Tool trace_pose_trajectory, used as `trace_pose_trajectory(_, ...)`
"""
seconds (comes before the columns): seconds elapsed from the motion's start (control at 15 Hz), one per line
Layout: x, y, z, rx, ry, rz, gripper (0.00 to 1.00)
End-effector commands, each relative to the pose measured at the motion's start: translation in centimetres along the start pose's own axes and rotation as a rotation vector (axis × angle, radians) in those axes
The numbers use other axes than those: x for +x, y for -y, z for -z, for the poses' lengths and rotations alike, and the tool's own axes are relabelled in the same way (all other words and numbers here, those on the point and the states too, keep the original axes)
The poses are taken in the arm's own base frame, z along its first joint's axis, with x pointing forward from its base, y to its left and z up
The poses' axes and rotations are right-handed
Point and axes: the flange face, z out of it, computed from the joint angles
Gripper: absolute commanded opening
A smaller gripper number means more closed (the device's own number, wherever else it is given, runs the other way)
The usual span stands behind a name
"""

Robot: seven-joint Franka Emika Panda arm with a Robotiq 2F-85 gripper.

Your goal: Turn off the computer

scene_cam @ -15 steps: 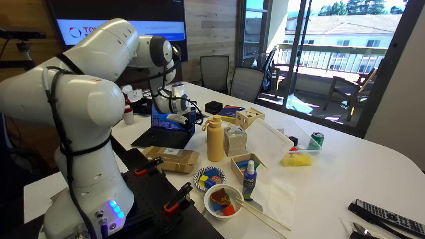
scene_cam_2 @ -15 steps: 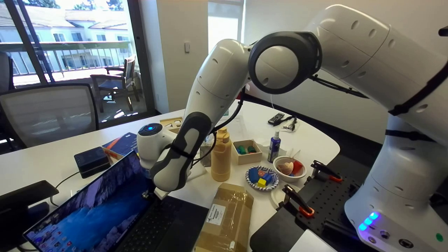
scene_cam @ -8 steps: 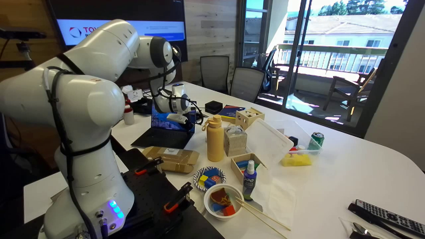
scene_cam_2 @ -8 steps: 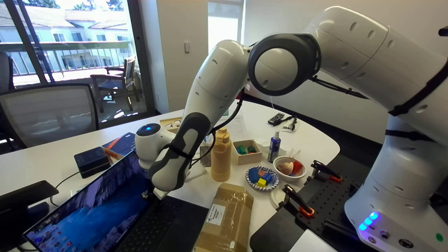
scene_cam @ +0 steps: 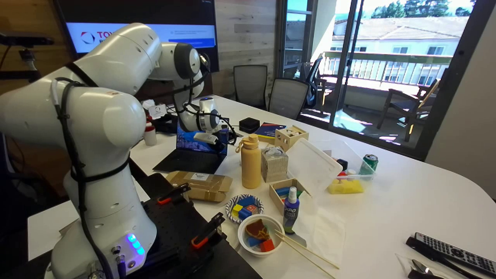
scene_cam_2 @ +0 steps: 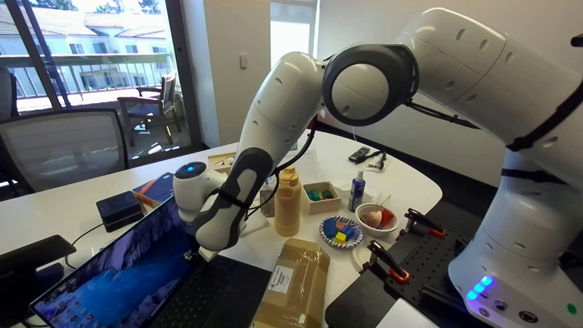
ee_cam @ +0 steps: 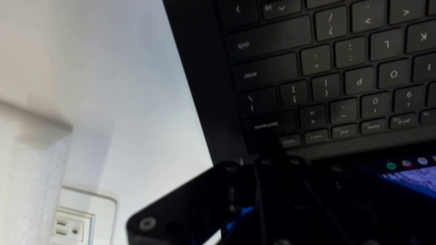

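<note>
Apparently the pincer (ee_cam: 267, 141) has its tips together, presumably to make one narrow point for pressing; it hangs at the backspace corner of the laptop (scene_cam: 188, 161), though whether it touches I cannot tell. Opened and lit, the laptop lies near the robot-side edge of the table (scene_cam: 407, 217), well apart from the rounded corner. A yellow bottle (scene_cam: 251, 166) probably limits sideways room; upward seems freer.
</note>
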Motion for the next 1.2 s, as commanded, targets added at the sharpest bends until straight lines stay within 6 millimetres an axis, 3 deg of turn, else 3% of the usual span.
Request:
trace_pose_trajectory(0.0,-2.3,1.3,-2.6,-0.02,0.065,0.019,0.0)
trace_pose_trajectory(0.27,-1.5,0.6,-1.2,-0.048,0.045,0.019,0.0)
trace_pose_trajectory(0.73,0.0,0.7,4.0,-0.102,0.075,0.032,0.0)
trace_pose_trajectory(1.13,1.3,0.4,9.7,-0.075,0.047,0.011,0.0)
